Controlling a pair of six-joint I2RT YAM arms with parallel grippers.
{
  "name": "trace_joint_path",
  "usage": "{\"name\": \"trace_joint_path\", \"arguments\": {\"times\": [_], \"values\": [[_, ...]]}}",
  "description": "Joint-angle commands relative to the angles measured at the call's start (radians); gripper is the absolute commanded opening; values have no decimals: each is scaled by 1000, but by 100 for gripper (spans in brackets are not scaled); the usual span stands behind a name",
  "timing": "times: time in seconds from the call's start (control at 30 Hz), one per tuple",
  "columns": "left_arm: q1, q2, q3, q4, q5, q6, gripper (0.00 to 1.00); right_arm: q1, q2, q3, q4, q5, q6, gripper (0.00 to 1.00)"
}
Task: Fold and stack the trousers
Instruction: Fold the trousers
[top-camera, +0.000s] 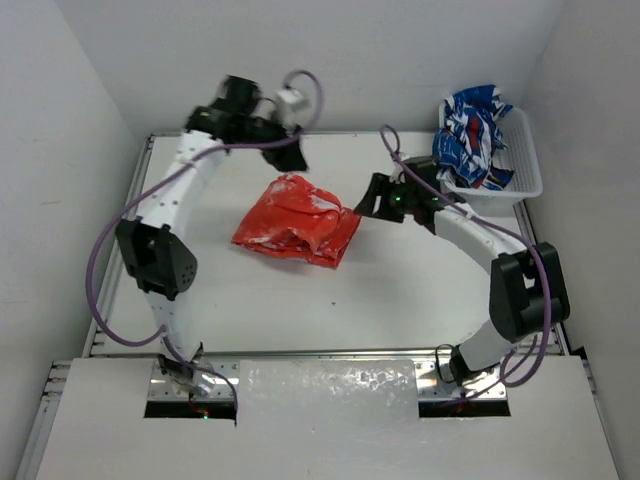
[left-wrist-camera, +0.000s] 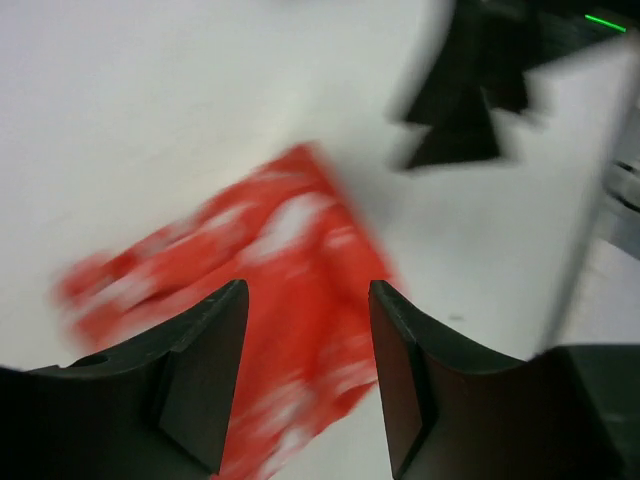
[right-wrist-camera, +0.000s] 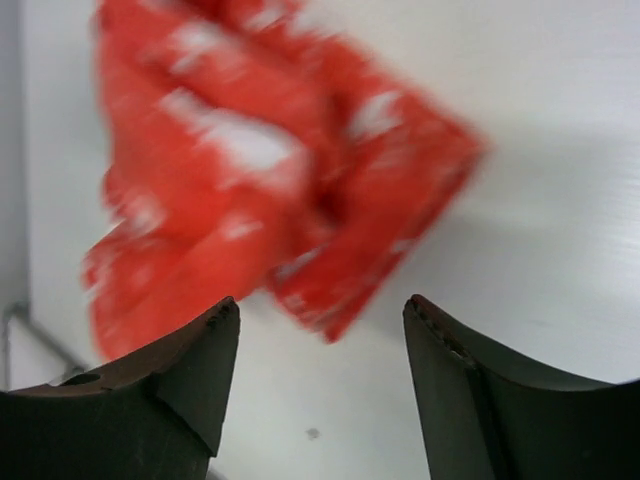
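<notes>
The red-orange trousers (top-camera: 297, 222) with white speckles lie in a folded bundle on the middle of the white table. They show blurred in the left wrist view (left-wrist-camera: 260, 300) and the right wrist view (right-wrist-camera: 260, 170). My left gripper (top-camera: 289, 157) is open and empty, above the table just behind the bundle's far edge. My right gripper (top-camera: 366, 203) is open and empty, just right of the bundle's right corner. Neither gripper touches the fabric.
A white basket (top-camera: 522, 170) at the back right holds a blue, white and red patterned garment (top-camera: 470, 135). Purple cables loop off both arms. The raised table edge (top-camera: 140, 180) runs along the left side. White walls close in on three sides.
</notes>
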Motion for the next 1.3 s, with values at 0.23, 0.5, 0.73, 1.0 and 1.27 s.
{"name": "trace_joint_path", "arguments": {"times": [0.23,0.5,0.73,1.0,1.27], "values": [[215,89,-121,299,-174,63,66,295,48,-9,191,9,369,81],[191,176,-141,307,22,186,80,316,160,4,224,47,508,76],[187,237,-185,387,-64,134,47,301,175,-67,271,-8,561,7],[183,317,-184,431,-231,-31,0,183,164,-92,98,-183,137,0],[197,308,-152,476,-221,-139,0,65,283,78,-149,-221,-339,9]]}}
